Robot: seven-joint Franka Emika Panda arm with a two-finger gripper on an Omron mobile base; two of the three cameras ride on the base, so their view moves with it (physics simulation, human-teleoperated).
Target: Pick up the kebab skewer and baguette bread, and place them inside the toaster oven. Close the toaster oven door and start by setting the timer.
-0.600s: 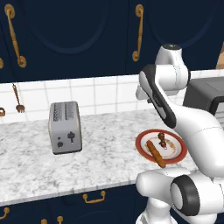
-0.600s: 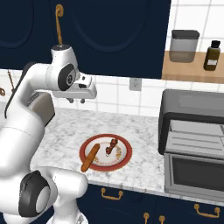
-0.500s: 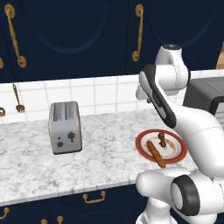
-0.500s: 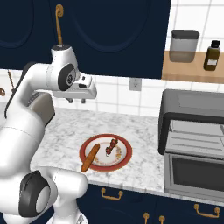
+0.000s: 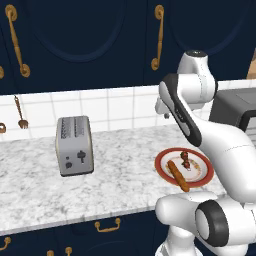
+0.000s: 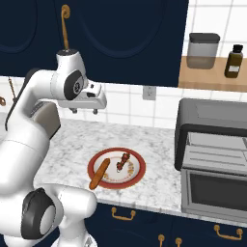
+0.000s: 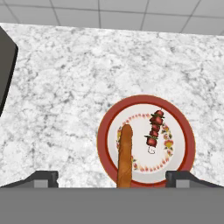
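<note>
A: Hovering high over the plate [image 7: 189, 144]; gripper [image 7: 112, 177] w/ tips sitting wide apart, nothing btwn them.

B: Where's the food lying?

A: Hand view: kebab skewer [image 7: 154, 130] at approx 2 o'clock on the plate, baguette bread [image 7: 125, 155] beside it, not touching, end overhanging the rim at 6. Toaster oven [image 6: 212, 159] is sitting well apart, door looking open.

B: Handling?

A: Judging skewer light, thin, chunks prob. slippery; pinching mid-stick across the chunks is looking best. Baguette stiff, crusty; gripping its middle.

Two rear base views (left, right) sharing the plate [image 5: 161, 167]; hand view overhead
</note>
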